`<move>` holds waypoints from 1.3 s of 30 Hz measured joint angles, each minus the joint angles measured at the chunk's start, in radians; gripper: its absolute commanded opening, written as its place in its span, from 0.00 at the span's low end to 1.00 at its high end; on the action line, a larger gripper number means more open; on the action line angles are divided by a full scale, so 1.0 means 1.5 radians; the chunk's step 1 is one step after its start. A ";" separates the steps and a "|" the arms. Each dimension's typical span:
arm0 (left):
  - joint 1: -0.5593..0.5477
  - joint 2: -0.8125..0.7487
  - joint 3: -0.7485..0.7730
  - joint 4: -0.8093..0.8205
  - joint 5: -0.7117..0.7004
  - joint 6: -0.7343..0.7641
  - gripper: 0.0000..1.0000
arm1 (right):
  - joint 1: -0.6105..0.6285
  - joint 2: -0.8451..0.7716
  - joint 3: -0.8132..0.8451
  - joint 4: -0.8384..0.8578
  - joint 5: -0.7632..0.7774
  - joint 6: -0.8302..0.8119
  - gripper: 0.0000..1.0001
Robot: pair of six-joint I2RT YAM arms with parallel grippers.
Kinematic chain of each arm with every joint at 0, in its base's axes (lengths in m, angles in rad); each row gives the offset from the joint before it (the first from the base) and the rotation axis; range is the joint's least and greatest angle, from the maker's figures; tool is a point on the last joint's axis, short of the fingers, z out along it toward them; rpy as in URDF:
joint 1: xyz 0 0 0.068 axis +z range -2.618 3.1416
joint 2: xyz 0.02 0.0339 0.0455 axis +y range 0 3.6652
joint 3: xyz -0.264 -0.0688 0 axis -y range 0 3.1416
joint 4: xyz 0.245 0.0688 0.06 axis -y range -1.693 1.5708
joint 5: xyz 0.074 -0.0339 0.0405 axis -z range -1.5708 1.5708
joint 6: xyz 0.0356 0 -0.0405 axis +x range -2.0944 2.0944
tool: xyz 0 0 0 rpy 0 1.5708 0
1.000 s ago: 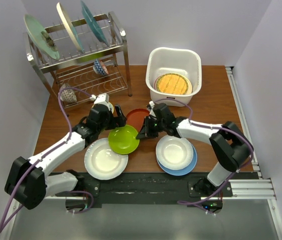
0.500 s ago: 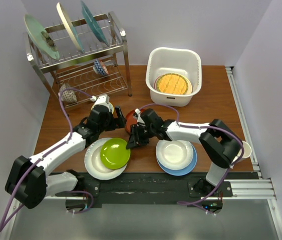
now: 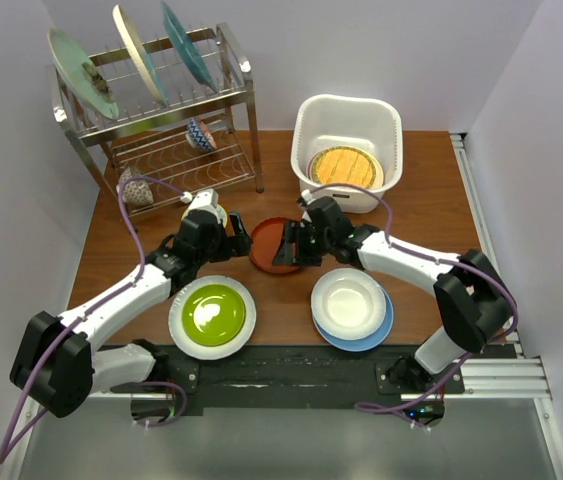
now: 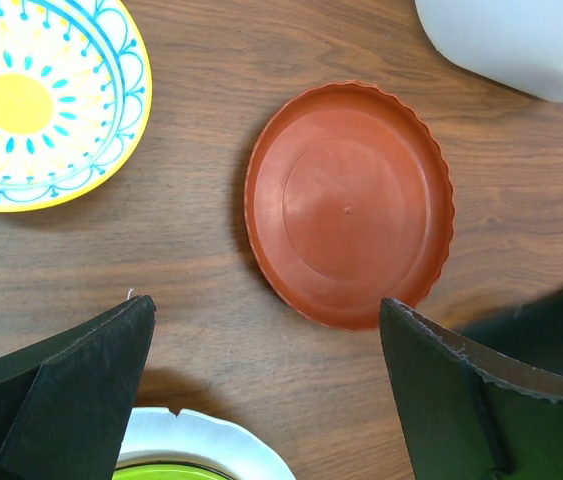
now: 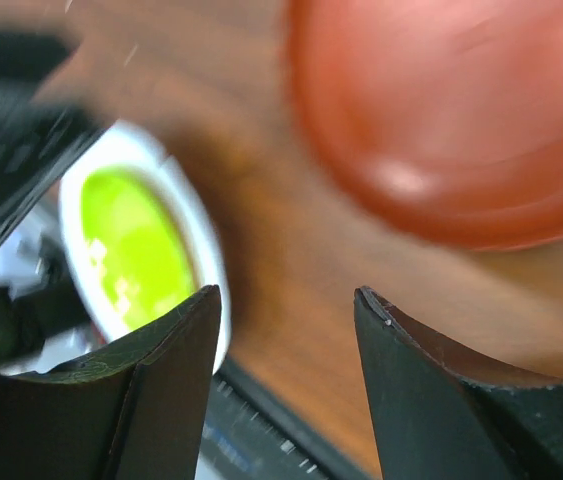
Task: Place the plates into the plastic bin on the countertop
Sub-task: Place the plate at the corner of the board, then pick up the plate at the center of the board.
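The white plastic rectangular bin (image 3: 313, 118) stands at the far edge of the wooden worktop (image 3: 421, 220), right of centre. A round yellow woven-look plate (image 3: 344, 167) lies flat inside it. At the worktop's centre lies a reddish-brown plate with a scalloped rim (image 3: 264, 255). The left hand (image 3: 233, 238) is just beside its left rim, fingers spread wide and empty. The right hand (image 3: 291, 245) is over its right side, fingers parted with nothing between them.

Toward the near edge on the left, a lime green plate (image 3: 212, 314) sits on a white plate (image 3: 179, 335). On the right, a white deep plate (image 3: 349, 303) sits on a blue plate (image 3: 381, 338). In the far-left corner, a steel wire dish rack (image 3: 252, 125) holds a grey-green plate (image 3: 81, 72), a cream plate (image 3: 139, 52) and a teal plate (image 3: 187, 45) upright.
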 measured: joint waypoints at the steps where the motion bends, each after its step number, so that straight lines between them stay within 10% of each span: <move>1: 0.000 0.000 0.000 0.000 0.000 0.000 0.99 | -0.015 0.000 0.000 -0.001 0.007 -0.003 0.60; 27: 0.002 0.006 0.000 -0.001 0.019 0.007 1.00 | -0.116 0.097 -0.033 0.035 0.075 0.000 0.48; 39: 0.003 0.016 0.000 -0.014 0.037 0.041 1.00 | -0.116 0.117 -0.043 0.088 0.101 0.009 0.02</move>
